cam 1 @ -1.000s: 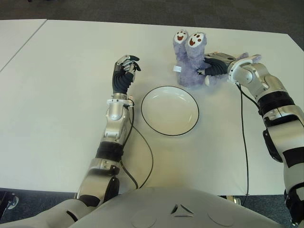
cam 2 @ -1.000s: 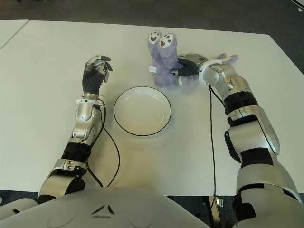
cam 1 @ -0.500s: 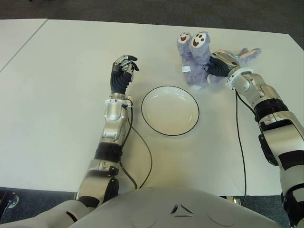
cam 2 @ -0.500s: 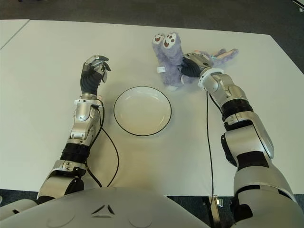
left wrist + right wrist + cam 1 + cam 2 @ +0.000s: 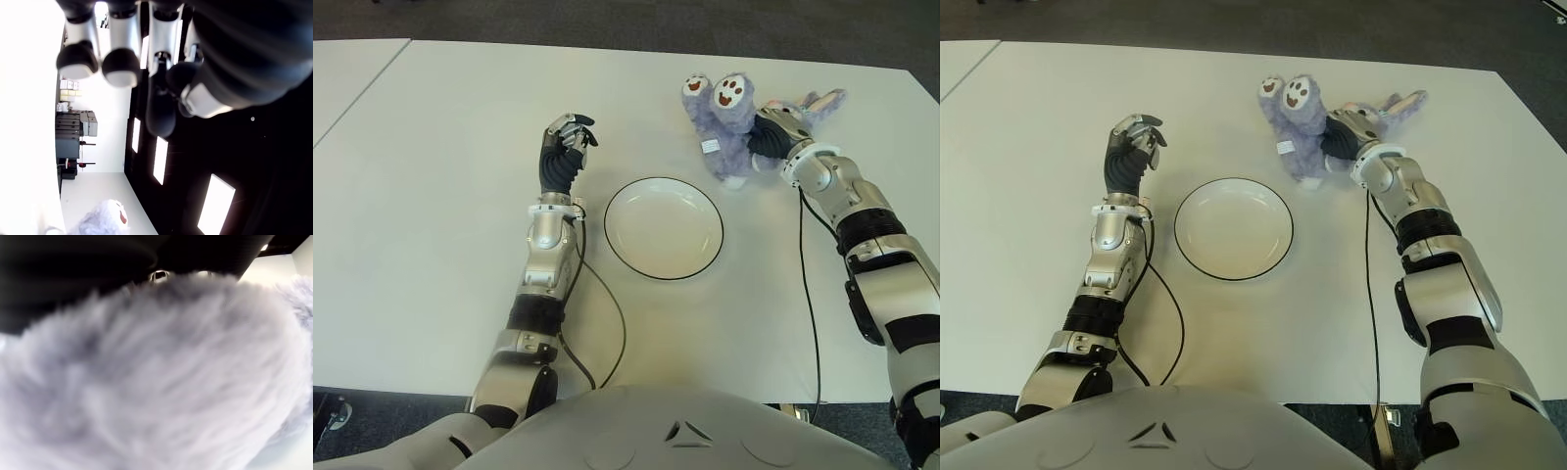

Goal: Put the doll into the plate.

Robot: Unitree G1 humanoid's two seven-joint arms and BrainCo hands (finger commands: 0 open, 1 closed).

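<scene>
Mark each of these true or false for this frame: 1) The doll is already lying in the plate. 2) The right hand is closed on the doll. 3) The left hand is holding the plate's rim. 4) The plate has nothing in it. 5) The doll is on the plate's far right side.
1) False. The purple doll is outside the plate, beyond its far right edge.
2) True. The right hand grips the doll's body; its wrist view is filled with purple fur.
3) False. The left hand shows to the left of the plate, raised with fingers curled, holding nothing and apart from the rim.
4) True. Only the white inside shows.
5) True.
</scene>
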